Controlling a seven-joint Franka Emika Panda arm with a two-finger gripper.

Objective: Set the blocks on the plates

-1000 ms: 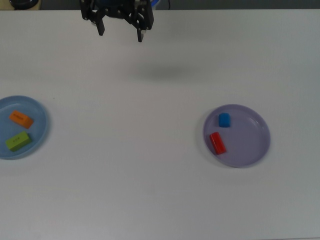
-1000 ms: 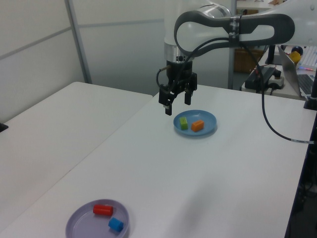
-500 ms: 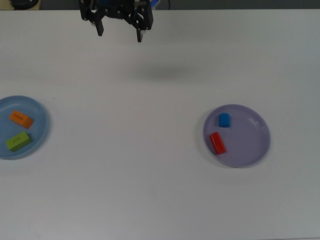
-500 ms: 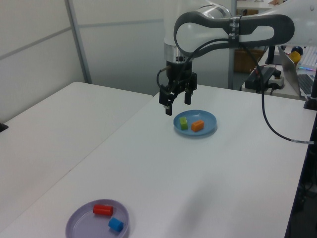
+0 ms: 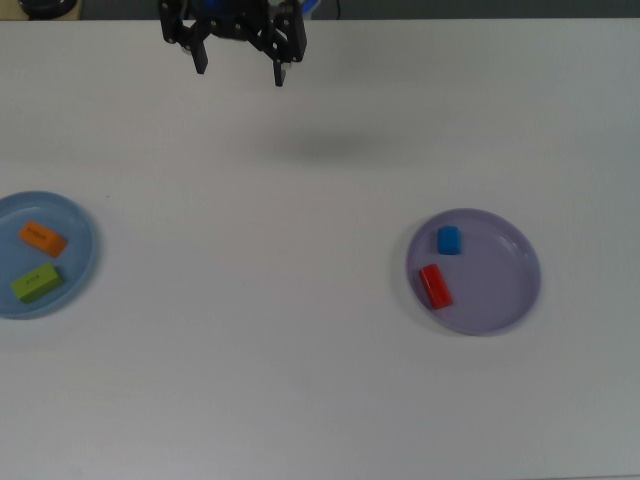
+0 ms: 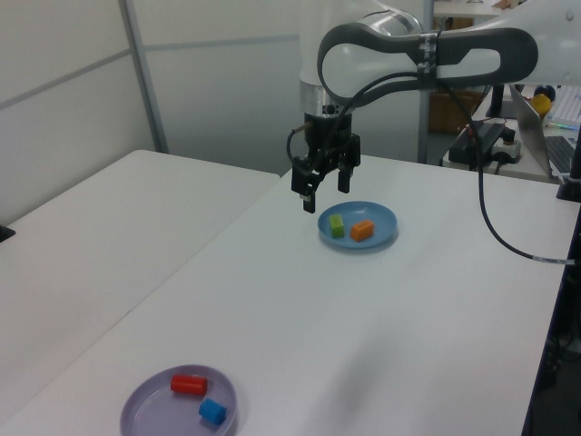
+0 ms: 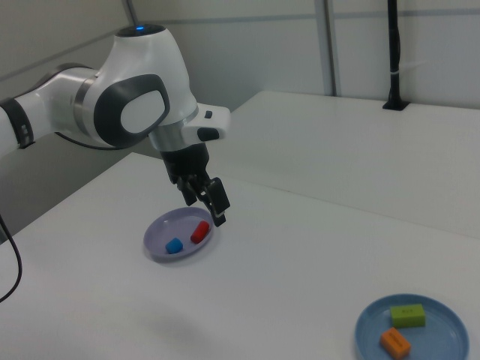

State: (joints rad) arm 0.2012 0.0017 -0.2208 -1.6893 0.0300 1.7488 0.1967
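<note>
White table [image 6: 300, 318]; second white table [image 6: 82, 236] alongside; grey panelled walls [image 6: 209, 82].

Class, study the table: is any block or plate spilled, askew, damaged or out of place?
Nothing stands out. The orange block and green block lie on the blue plate, the blue block and red block on the lavender plate.

Matt white table [image 5: 300, 380]; smooth, probably plastic plates [image 5: 500, 300]; glossy white arm shell [image 7: 139, 82].

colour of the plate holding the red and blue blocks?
Pale lavender-purple plate, holding the red block and blue block. Shows best in the top view.
</note>
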